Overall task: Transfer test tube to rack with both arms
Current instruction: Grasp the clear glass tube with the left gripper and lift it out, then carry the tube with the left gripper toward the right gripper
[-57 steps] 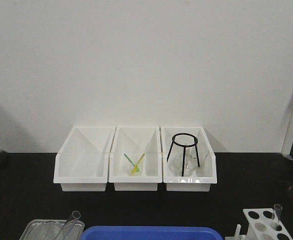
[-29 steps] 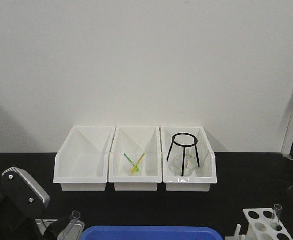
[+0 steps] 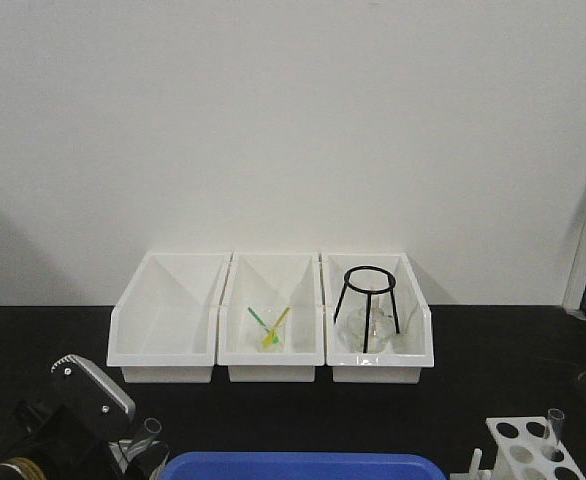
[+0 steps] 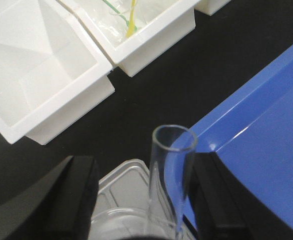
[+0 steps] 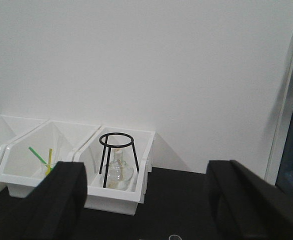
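A clear test tube (image 4: 172,165) leans at a slant between the black fingers of my left gripper (image 4: 144,200), close beside the right finger (image 4: 219,200) and well apart from the left one. That gripper is open around it. In the front view the same test tube (image 3: 151,429) shows at the bottom left beside the left arm's silver housing (image 3: 93,393). The white rack (image 3: 521,447) sits at the bottom right with another tube (image 3: 555,422) standing in it. My right gripper (image 5: 146,200) hangs open and empty above the black table, a tube rim (image 5: 174,237) just below it.
Three white bins line the back: an empty one (image 3: 165,320), one with green and yellow sticks (image 3: 271,325), one with a black tripod over a glass flask (image 3: 368,305). A blue bin (image 3: 303,466) fills the front centre. A clear tray (image 4: 121,182) lies under the left gripper.
The left arm has come into view from the lower left, then dropped lower and moved right to the tube. The rack and bins have not moved.
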Robot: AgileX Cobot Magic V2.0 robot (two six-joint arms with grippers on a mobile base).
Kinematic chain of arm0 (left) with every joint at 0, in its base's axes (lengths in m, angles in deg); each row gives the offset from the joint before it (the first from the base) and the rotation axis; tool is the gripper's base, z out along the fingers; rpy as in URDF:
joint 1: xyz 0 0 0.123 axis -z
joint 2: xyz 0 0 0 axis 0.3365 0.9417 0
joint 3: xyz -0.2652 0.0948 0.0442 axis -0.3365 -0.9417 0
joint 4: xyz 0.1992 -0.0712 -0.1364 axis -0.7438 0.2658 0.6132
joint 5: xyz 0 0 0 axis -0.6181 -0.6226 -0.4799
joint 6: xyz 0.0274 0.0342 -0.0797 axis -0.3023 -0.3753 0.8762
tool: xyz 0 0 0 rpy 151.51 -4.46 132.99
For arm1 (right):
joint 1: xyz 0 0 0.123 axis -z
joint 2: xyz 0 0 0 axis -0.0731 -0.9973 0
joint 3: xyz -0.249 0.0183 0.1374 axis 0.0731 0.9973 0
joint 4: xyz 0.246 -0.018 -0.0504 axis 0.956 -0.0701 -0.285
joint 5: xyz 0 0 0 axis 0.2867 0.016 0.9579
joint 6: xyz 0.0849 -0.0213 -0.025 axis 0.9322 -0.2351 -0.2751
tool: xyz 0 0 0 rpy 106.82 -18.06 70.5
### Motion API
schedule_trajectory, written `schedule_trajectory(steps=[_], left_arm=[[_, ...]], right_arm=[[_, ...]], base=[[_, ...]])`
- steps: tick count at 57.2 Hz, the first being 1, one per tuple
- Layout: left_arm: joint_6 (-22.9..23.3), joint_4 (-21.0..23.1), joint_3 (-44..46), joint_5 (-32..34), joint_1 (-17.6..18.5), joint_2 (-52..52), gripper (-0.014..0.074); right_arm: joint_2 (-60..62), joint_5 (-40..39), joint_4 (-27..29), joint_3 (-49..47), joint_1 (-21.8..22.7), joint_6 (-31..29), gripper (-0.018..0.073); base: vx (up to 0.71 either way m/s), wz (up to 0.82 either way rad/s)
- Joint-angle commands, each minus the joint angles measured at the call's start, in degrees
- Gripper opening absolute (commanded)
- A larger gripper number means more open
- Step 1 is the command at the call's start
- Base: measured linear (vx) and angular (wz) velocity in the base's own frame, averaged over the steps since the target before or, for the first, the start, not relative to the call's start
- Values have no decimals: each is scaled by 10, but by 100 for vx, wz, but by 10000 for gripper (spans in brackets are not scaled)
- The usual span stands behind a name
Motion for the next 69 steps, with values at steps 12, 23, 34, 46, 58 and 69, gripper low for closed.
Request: schedule_trajectory(steps=[12, 23, 34, 46, 58, 69], left_arm=[[5, 2, 16, 98, 5, 2, 364], [5, 2, 16, 100, 5, 2, 53], [19, 2, 18, 95, 5, -19, -8], [66, 0, 78, -7, 6, -120, -8], [66, 2, 181, -85, 48, -172, -8], [101, 3, 217, -85, 134, -158, -8]], right_arm=[[-2, -55, -5, -18, 0, -8, 533], [-2, -55, -5, -18, 0, -8, 533], [-2, -53, -3, -18, 0, -7, 531], [-2, -50, -3, -18, -1, -6, 509], [-19, 0, -6, -36, -72, 3, 502], [-102, -7, -5, -69, -188, 3, 502]], base=[[0, 0], [0, 0], [0, 0], [0, 0], [0, 0], [0, 0]])
